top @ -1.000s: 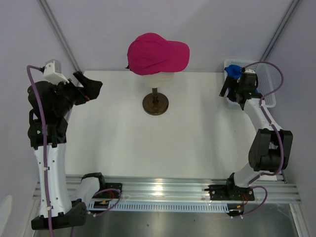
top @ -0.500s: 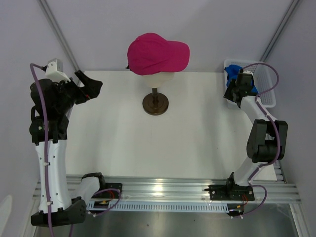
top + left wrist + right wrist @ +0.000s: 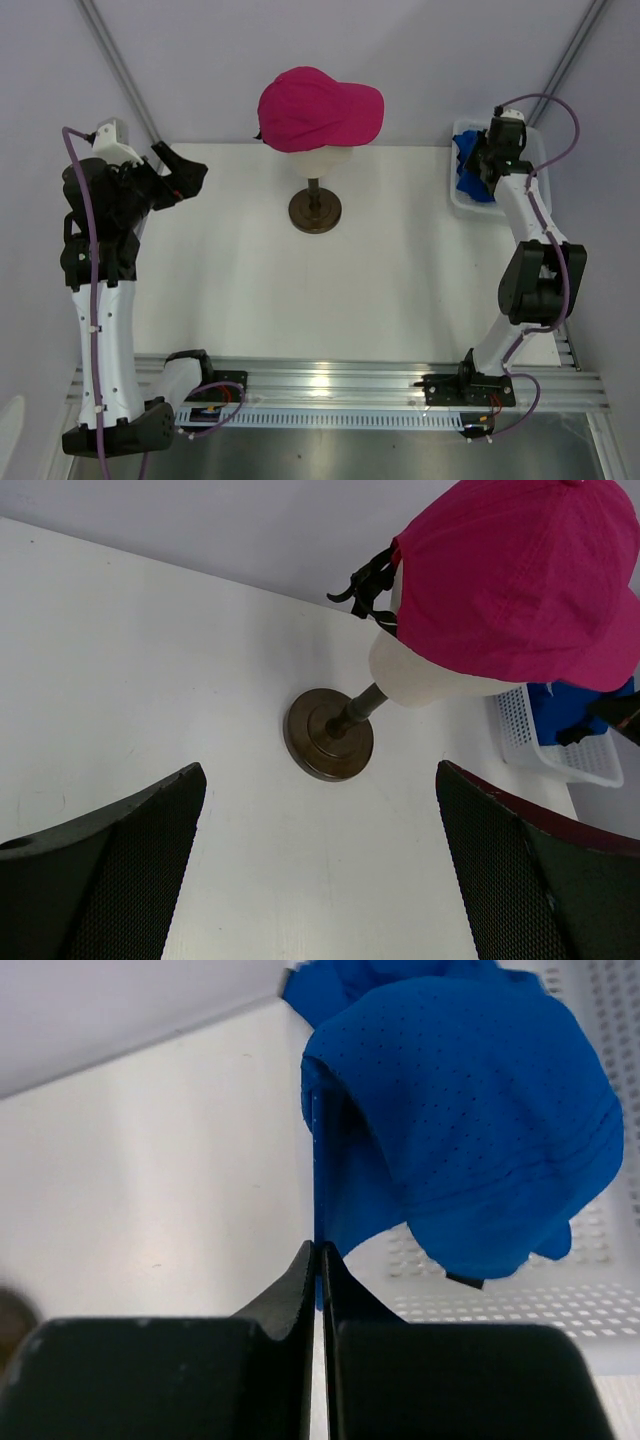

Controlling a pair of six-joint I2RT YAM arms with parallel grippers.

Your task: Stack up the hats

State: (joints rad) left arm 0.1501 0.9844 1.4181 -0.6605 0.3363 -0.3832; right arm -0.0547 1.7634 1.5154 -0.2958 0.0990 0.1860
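The pink hat (image 3: 320,108) (image 3: 520,580) sits on the cream mannequin head (image 3: 318,160) at the table's back middle. The blue hat (image 3: 472,186) (image 3: 470,1130) lies in the white mesh basket (image 3: 455,206) at the back right. My right gripper (image 3: 482,170) (image 3: 319,1248) reaches into the basket and is shut on the blue hat's thin edge, with blue fabric showing between the fingers. My left gripper (image 3: 185,165) (image 3: 320,790) hangs open at the back left, well apart from the head, holding nothing.
The mannequin head stands on a dark round base (image 3: 315,211) (image 3: 330,735) in the middle of the white table. The basket (image 3: 560,1300) (image 3: 560,765) sits by the right edge. Slanted frame poles (image 3: 120,70) rise at both back corners.
My right gripper has moved further back into the basket and shut on the blue hat's edge. The left arm has barely shifted and stays open.
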